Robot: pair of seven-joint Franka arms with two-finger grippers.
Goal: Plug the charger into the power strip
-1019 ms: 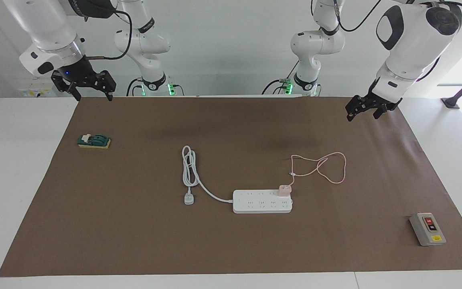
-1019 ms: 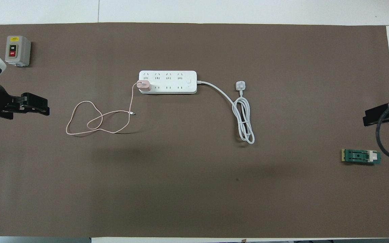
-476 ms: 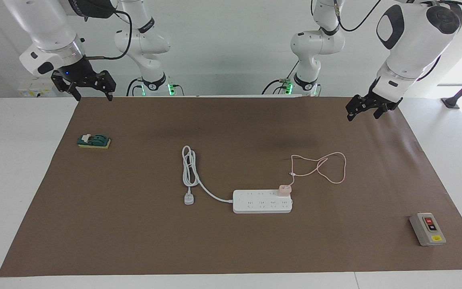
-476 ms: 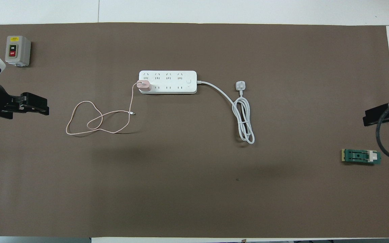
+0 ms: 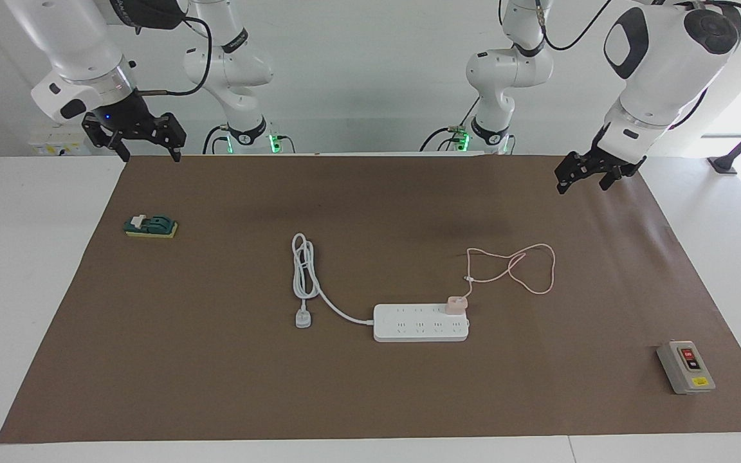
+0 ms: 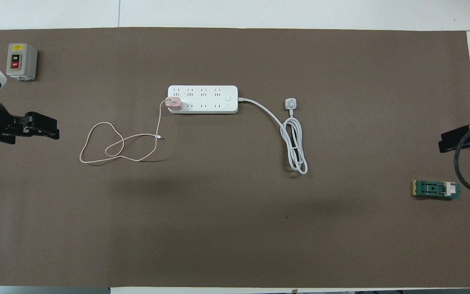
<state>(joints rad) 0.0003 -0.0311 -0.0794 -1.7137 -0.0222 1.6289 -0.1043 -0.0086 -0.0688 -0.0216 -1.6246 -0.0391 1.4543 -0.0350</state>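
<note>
The pink charger (image 5: 456, 303) stands seated in the end socket of the white power strip (image 5: 419, 326), at the strip's end toward the left arm, in the row nearer the robots. It also shows in the overhead view (image 6: 174, 103) on the strip (image 6: 206, 100). Its thin pink cable (image 5: 554, 267) lies in loose loops on the mat, nearer the robots (image 6: 160, 118). My left gripper (image 5: 581, 185) is open and empty, raised over the mat's edge (image 6: 51, 130). My right gripper (image 5: 149, 154) is open and empty, raised at the other end (image 6: 443, 145).
The strip's thick white cord ends in a squarish white plug (image 5: 303, 319) lying loose on the brown mat (image 5: 216, 386). A grey box with red and black buttons (image 5: 686, 366) sits toward the left arm's end. A green block (image 5: 150, 226) sits toward the right arm's end.
</note>
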